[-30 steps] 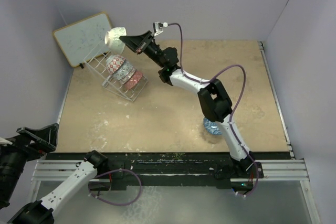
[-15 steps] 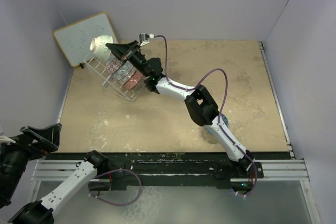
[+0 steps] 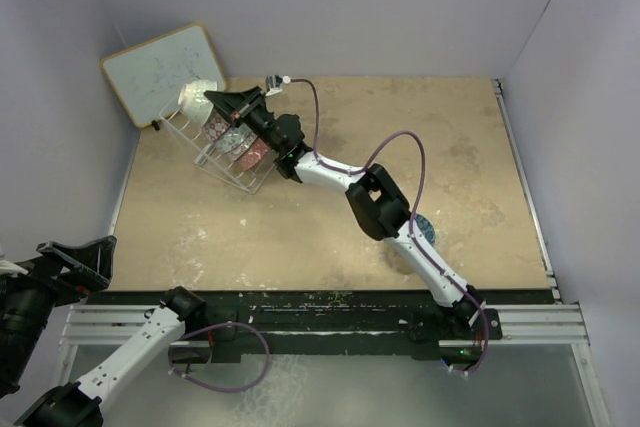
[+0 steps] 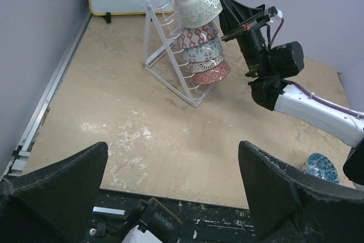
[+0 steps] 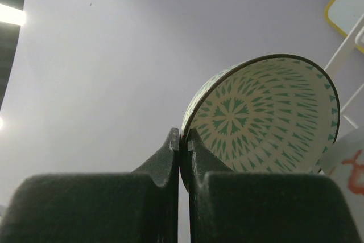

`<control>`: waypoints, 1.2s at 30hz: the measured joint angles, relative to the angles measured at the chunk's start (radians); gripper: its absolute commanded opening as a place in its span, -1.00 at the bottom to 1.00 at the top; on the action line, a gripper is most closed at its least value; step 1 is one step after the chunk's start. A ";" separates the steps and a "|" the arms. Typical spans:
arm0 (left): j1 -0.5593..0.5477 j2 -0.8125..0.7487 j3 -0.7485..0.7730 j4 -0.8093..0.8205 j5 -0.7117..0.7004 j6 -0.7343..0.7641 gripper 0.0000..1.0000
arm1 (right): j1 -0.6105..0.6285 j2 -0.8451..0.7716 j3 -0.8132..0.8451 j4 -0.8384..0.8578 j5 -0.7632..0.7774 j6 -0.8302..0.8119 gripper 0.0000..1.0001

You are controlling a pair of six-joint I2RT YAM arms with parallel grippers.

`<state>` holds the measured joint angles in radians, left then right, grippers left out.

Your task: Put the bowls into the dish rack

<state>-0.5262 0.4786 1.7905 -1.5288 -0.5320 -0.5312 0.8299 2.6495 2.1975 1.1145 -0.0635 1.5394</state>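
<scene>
Tan worktop [image 3: 330, 207], scuffed with pale streaks near its near edge, enclosed by plain lavender walls [image 3: 400, 7]. A whiteboard [image 3: 160, 72] leans in the far-left corner. Just in front of it stands the dish rack [image 4: 169, 75], with three patterned bowls [image 4: 199, 55] stacked along its tilted frame. The right gripper [image 5: 181, 140] pinches the rim of a cream-white bowl [image 5: 267, 118] at the rack's top end. A blue bowl [image 3: 423, 229] lies near the near edge, right of centre. The left gripper [image 4: 172, 163], fingers spread wide and holding nothing, hangs beyond the near-left corner.
</scene>
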 measured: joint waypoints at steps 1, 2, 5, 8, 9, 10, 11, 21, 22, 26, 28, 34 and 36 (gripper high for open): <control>0.000 0.000 0.001 0.000 0.000 0.000 0.98 | 0.000 0.002 0.000 -0.009 0.002 0.002 -1.00; 0.000 0.000 0.001 0.000 0.000 0.000 0.98 | 0.000 0.003 0.000 -0.016 0.003 0.003 -1.00; 0.000 0.000 0.001 -0.003 0.000 0.000 0.98 | 0.000 0.008 0.000 -0.023 0.008 0.006 -1.00; 0.000 0.000 0.001 -0.007 0.000 0.000 0.98 | 0.000 0.013 0.000 -0.029 0.019 0.009 -1.00; 0.000 0.000 0.002 -0.007 0.000 0.000 0.98 | 0.000 0.015 0.000 -0.031 0.021 0.011 -1.00; 0.000 0.000 0.003 -0.007 0.000 0.000 0.98 | 0.000 0.018 0.002 -0.035 0.021 0.014 -1.00; 0.000 0.000 0.003 -0.008 0.000 0.000 0.98 | 0.000 0.027 0.015 -0.042 0.021 0.016 -1.00; 0.000 0.000 0.008 -0.023 -0.001 -0.002 0.98 | -0.003 0.078 0.076 -0.089 0.028 0.034 -1.00; 0.000 0.000 0.008 -0.023 -0.001 -0.002 0.98 | -0.004 0.078 0.076 -0.091 0.027 0.036 -1.00; 0.000 0.000 0.008 -0.023 -0.002 -0.004 0.98 | -0.004 0.078 0.076 -0.094 0.027 0.036 -0.88; 0.000 0.000 0.008 -0.023 -0.002 -0.005 0.98 | -0.004 0.078 0.076 -0.096 0.027 0.036 -0.86; 0.000 0.000 0.008 -0.023 -0.003 -0.008 0.98 | -0.004 0.063 0.062 -0.117 0.028 0.037 -0.80; 0.000 0.000 0.008 -0.023 -0.003 -0.008 0.98 | -0.004 0.051 0.047 -0.126 0.030 0.037 -0.80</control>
<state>-0.5262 0.4782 1.7981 -1.5513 -0.5350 -0.5388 0.8261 2.7010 2.2440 0.9890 -0.0338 1.5764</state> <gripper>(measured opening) 0.990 0.100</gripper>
